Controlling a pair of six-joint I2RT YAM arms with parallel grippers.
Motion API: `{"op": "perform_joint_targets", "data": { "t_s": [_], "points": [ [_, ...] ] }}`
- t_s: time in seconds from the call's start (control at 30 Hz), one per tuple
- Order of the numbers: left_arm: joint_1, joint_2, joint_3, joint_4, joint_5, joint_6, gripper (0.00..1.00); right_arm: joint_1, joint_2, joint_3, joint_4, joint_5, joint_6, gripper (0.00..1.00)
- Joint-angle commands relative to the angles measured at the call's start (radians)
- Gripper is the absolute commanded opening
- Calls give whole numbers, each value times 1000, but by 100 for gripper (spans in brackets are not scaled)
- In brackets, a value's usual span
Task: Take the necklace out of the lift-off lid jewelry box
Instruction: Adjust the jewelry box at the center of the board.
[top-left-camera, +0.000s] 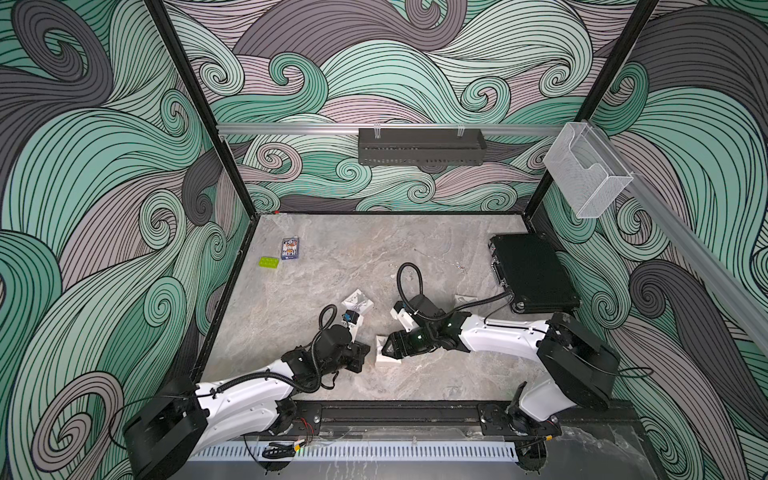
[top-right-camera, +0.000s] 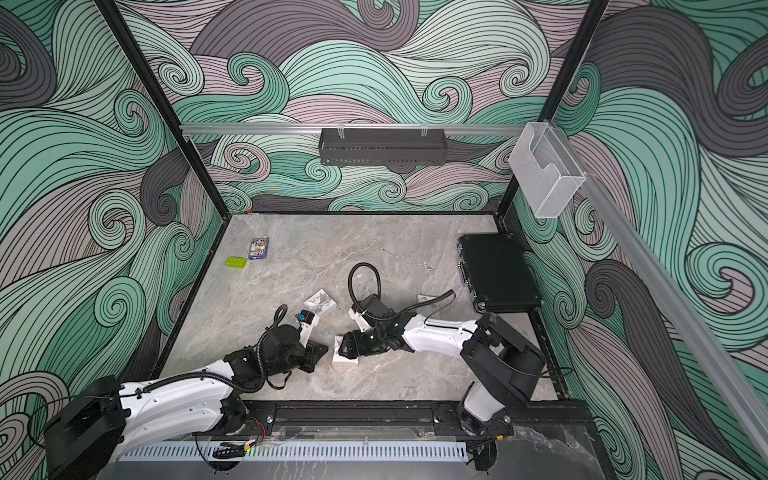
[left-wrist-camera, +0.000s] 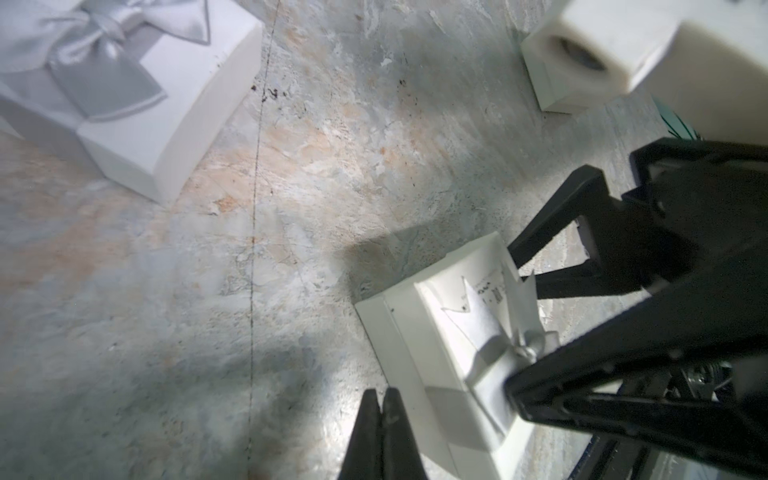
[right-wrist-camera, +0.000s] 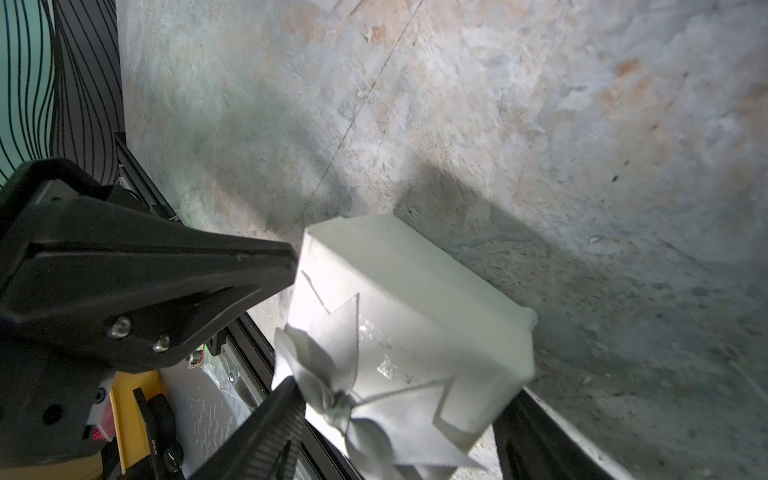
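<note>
Swirl-patterned walls (top-left-camera: 83, 166) in teal, grey and mauve enclose a grey marbled tabletop (top-left-camera: 332, 257).

Near the front centre we note a small white cardboard jewelry box with a grey satin bow (top-left-camera: 388, 361) (top-right-camera: 345, 360). It sits on the tabletop with its lid on, so its inside is hidden.

The right gripper (top-left-camera: 385, 352) (right-wrist-camera: 291, 324) straddles the jewelry box (right-wrist-camera: 415, 316) with its jaws set wide. One finger (right-wrist-camera: 249, 257) meets a corner of the lid and the other finger (right-wrist-camera: 266, 428) lies against the bow side. We read this as a clamp across the box's width.

The left gripper (top-left-camera: 365, 351) (left-wrist-camera: 380, 399) hangs just beside the jewelry box (left-wrist-camera: 415, 328), apart from it. Its two fingers are pressed together and carry nothing.

- Second white box with a grey bow (top-left-camera: 357, 301) (left-wrist-camera: 124, 104): lid on, farther back, near the left arm.
- Thin pale chain with small beads at one end (top-left-camera: 440, 258): stretched on bare marble between the right arm's cable loop and the case. We cannot tell whether it is the necklace.
- Black hard case (top-left-camera: 532, 274): closed, at the far right.
- Lime-green toy brick (top-left-camera: 269, 262) and a blue card pack (top-left-camera: 289, 248): side by side at the far left.
- Black wire basket (top-left-camera: 419, 145): hung on the rear rail.
- Clear plastic holder (top-left-camera: 586, 174): on the right rail.
</note>
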Motion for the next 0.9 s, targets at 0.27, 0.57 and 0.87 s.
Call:
{"op": "perform_joint_targets", "data": {
  "t_s": [0.27,0.57,0.87],
  "points": [
    [-10,122,14,84,12,-9,0,-2,10,38,-25,-7,-23,75],
    [-10,117,9,99,5,-1,0,20,67,72,-70,50,-37,75],
    [-9,141,23,30,-50,-21,0,42,120,97,-162,155,-70,74]
  ]
}}
